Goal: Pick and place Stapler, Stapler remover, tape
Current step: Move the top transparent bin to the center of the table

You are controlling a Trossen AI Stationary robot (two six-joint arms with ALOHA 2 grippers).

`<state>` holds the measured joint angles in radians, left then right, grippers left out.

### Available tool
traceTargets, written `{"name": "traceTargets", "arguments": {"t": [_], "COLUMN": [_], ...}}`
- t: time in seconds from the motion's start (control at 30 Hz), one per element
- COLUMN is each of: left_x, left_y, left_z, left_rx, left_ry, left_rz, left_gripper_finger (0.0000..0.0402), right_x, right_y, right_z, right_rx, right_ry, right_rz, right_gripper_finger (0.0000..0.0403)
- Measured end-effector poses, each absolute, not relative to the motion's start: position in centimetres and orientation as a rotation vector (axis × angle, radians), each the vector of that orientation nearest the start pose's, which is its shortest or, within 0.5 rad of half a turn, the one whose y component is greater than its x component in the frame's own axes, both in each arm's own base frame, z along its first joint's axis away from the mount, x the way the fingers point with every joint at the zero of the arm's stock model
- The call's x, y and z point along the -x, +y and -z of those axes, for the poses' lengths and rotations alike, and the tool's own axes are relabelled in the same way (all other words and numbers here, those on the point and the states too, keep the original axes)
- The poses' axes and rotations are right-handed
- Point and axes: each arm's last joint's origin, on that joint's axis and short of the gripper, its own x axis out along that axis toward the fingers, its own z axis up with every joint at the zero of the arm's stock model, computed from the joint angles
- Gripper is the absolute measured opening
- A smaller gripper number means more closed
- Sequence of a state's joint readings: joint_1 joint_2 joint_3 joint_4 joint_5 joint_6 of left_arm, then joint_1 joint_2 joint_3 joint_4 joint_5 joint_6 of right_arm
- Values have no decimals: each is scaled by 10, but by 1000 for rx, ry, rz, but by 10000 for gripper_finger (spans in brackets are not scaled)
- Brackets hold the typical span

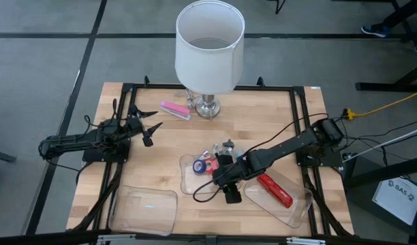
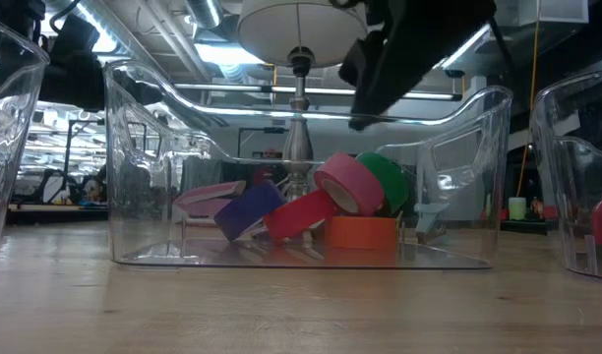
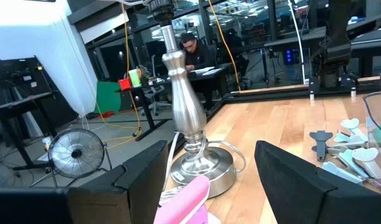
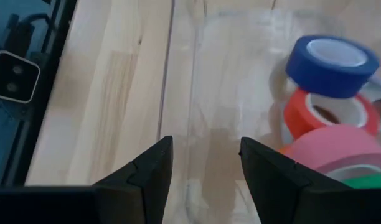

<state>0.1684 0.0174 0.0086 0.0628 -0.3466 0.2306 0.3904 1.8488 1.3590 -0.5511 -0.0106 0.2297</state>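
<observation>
Several tape rolls (image 2: 331, 206), purple, red, pink, green and orange, lie in the middle clear tray (image 1: 188, 180). The right wrist view shows them (image 4: 330, 106) inside that tray. My right gripper (image 1: 230, 196) (image 4: 206, 162) hangs open above the tray's near part and holds nothing. A red stapler (image 1: 275, 190) lies in the right clear tray (image 1: 300, 207). A pink stapler (image 1: 174, 109) (image 3: 184, 202) lies flat on the table by the lamp base. My left gripper (image 1: 154, 131) (image 3: 209, 168) is open, near the table's left edge, pointing at the pink stapler. Staple removers (image 1: 225, 146) (image 3: 343, 140) lie on the table behind the middle tray.
A lamp with a white shade (image 1: 208, 47) stands on a metal base (image 3: 200, 168) near the table's far edge. A third clear tray (image 1: 144, 209) sits at the near left. Bare wood lies between the left gripper and the middle tray. A person sits in the room beyond.
</observation>
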Motion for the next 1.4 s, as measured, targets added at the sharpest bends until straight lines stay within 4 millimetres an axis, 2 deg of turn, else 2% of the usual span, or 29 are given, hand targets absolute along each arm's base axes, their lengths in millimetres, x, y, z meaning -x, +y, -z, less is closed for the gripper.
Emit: {"name": "traceTargets", "arguments": {"t": [0.17,0.4,0.63,0.77,0.9,1.03,1.13,1.4], "left_x": [-93,-93,-93,-93,-93,-93,-93,-93], "left_y": [26,26,26,26,26,26,26,26], "left_z": [-171,-171,-171,-171,-171,-171,-171,-171], "left_rx": [-221,-221,-221,-221,-221,-221,-221,-221], "left_ry": [6,5,6,6,5,5,6,6], "left_rz": [-519,-519,-518,-519,-519,-519,-519,-519], "left_gripper_finger": [239,239,239,239,239,239,239,239], "right_x": [-360,-369,-372,-378,-386,-386,-380,-370], "right_y": [148,137,130,129,128,128,136,171], "right_z": [-201,-182,-180,-188,-201,-213,-218,-223], "right_rx": [-77,-196,-184,-134,-39,-58,-116,-143], "right_ry": [1097,1184,1187,1142,1074,1037,1051,1028], "right_rz": [-223,-259,-282,-315,-276,-242,-227,-372], "right_gripper_finger": [190,187,144,122,111,111,112,112]}}
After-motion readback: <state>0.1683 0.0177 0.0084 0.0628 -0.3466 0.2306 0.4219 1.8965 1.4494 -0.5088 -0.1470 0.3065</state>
